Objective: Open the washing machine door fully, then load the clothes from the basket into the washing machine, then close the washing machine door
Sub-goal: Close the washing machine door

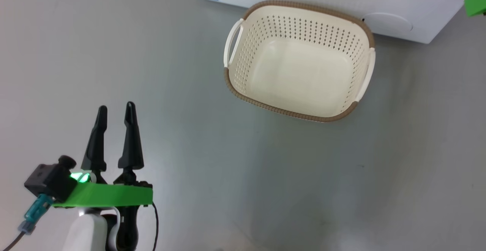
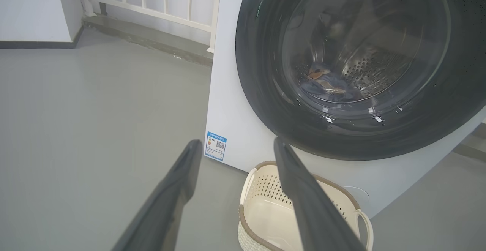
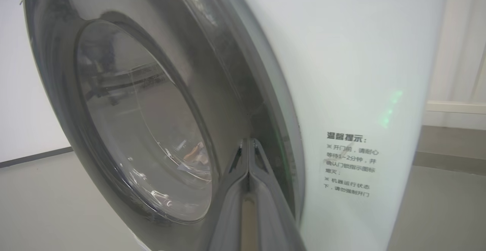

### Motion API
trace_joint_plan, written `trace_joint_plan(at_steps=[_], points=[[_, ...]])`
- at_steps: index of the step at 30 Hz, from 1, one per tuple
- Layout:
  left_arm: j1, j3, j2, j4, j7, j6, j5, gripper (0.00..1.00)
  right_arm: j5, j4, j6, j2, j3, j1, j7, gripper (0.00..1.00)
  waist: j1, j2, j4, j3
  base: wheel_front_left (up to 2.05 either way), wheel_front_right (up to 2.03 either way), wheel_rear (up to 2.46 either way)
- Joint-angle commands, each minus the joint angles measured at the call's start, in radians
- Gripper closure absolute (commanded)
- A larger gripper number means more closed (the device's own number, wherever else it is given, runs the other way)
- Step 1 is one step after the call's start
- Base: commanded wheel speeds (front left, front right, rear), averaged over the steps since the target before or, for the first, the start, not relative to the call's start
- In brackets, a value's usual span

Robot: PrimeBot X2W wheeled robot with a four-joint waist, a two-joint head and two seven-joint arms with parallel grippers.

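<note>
Evidently the closing step is in hand. The basket (image 1: 288, 112) sits empty ahead and to the right of the left jaws, which stand wide apart and hold nothing. The clothes (image 2: 322, 84) lie in the drum (image 2: 379, 67) behind the washing machine door (image 3: 144, 122). The right jaws are pressed together, tips at the door's rim against the washing machine (image 3: 341, 72). Next likely the right jaws open and draw back from the shut door.
</note>
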Motion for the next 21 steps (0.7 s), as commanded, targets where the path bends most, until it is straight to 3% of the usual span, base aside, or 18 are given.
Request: trace_joint_plan(at_steps=[1,3,5,21], points=[[-0.008,0.032,0.032,-0.013,-0.006,0.001,0.000,0.00,0.012,-0.028,-0.007,-0.003,-0.002,0.032,-0.002,1.00,0.0000,0.0000,-0.010,-0.022,0.00,0.00,0.00],[-0.006,0.036,0.037,-0.009,-0.006,0.001,0.000,0.00,0.018,-0.038,-0.007,0.003,0.008,0.057,-0.002,0.58,0.0000,0.0000,-0.021,-0.044,0.00,0.00,0.00],[-0.004,0.037,0.044,-0.005,-0.006,0.001,0.002,0.00,0.023,-0.056,-0.007,0.016,0.016,0.084,-0.002,0.00,0.0000,0.0000,-0.039,-0.070,0.00,0.00,0.00],[0.044,0.024,0.104,0.043,-0.006,0.001,0.004,0.00,0.041,-0.206,-0.007,0.091,0.027,0.357,-0.002,0.00,0.0000,0.0000,-0.230,-0.316,0.00,0.00,0.00]])
